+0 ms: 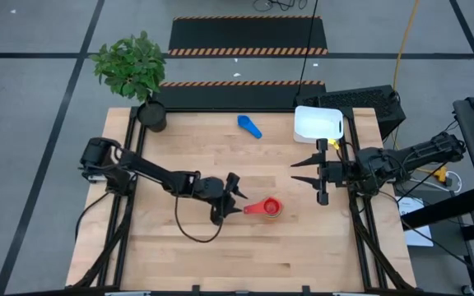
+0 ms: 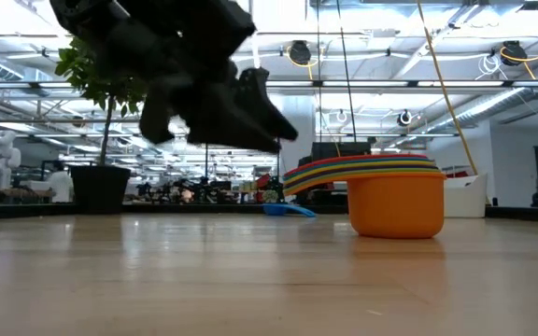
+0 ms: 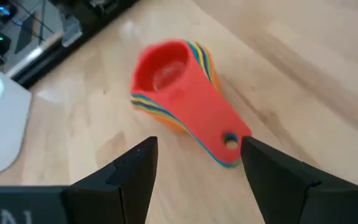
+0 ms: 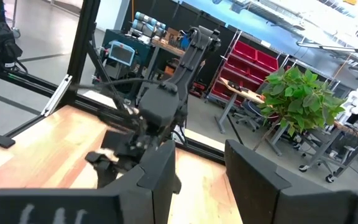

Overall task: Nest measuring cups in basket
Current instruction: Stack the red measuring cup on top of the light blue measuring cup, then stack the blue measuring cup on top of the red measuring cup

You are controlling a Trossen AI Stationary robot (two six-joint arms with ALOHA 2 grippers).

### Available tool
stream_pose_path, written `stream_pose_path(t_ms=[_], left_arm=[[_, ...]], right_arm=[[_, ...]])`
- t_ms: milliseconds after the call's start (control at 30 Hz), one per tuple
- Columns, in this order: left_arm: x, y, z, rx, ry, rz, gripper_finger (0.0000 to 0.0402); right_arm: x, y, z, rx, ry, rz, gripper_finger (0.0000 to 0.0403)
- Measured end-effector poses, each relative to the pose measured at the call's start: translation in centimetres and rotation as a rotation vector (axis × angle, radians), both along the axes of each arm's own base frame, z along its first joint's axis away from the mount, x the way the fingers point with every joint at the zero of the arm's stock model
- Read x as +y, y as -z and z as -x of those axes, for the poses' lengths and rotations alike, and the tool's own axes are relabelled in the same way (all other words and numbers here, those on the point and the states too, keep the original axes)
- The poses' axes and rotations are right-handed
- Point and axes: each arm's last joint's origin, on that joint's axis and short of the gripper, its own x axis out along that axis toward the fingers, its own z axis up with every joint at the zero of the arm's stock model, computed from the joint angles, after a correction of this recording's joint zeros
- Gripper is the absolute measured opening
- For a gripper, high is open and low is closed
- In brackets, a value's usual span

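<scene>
A nested stack of measuring cups (image 1: 268,208), red on top and orange at the bottom (image 2: 395,203), stands on its base near the table's middle, handles pointing left. One mid blue cup (image 1: 250,127) lies apart toward the far edge. The white basket (image 1: 318,123) sits at the far right. My left gripper (image 1: 235,197) hovers open just left of the stack's handles (image 3: 227,142), raised off the table (image 2: 227,103), its fingers (image 3: 135,171) apart on either side of the handle end. My right gripper (image 1: 305,171) waits open at the right edge, below the basket.
A dark round pot with a green plant (image 1: 151,113) stands at the far left corner. A black box (image 1: 369,105) sits behind the basket. Bare wood lies along the table's near half (image 1: 245,255).
</scene>
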Motion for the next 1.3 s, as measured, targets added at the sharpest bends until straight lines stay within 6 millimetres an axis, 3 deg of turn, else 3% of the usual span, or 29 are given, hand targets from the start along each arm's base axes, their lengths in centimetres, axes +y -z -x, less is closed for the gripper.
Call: stream_pose_path(t_ms=[300, 733, 967, 1300], left_arm=[[0.3, -2.6, 1.4, 0.033, -0.060, 0.082, 0.0234], [1.9, -2.8, 1.4, -0.001, -0.299, -0.069, 0.0234], [4.4, -3.0, 1.3, -0.040, -0.561, -0.205, 0.0234], [8.9, -3.7, 1.1, -0.088, -0.713, -0.185, 0.0234]], right_arm=[[0.0, 0.0, 0.0, 0.000, 0.000, 0.000, 0.0132], [0.0, 0.0, 0.0, -0.001, 0.000, 0.000, 0.0132], [0.0, 0.0, 0.0, -0.001, 0.000, 0.018, 0.0132], [-0.3, 0.1, -0.1, 0.005, 0.117, -0.008, 0.0132]])
